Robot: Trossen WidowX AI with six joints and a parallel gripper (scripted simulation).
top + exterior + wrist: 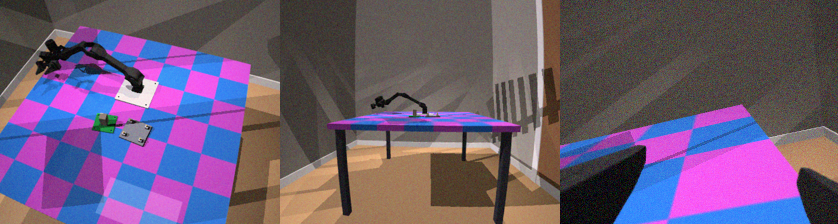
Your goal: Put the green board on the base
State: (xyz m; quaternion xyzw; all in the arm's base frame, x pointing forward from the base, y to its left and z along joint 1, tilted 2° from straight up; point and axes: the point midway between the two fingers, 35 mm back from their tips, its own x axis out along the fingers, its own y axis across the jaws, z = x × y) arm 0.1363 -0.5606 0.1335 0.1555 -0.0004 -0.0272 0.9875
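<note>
My claw [44,70] [372,105] [720,164] hangs open, well apart from the green board [101,127] [414,116] — which lies beside the grey base [134,132] [434,116]

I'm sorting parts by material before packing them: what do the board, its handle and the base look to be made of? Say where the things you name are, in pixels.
The green board [111,125] looks like painted plastic or circuit-board laminate, given its even, saturated green. Its handle [104,119] [414,112] is plain grey-brown, perhaps matt plastic or wood. The grey base [134,133] seems matt plastic or metal, flat grey without bright glints.
</note>
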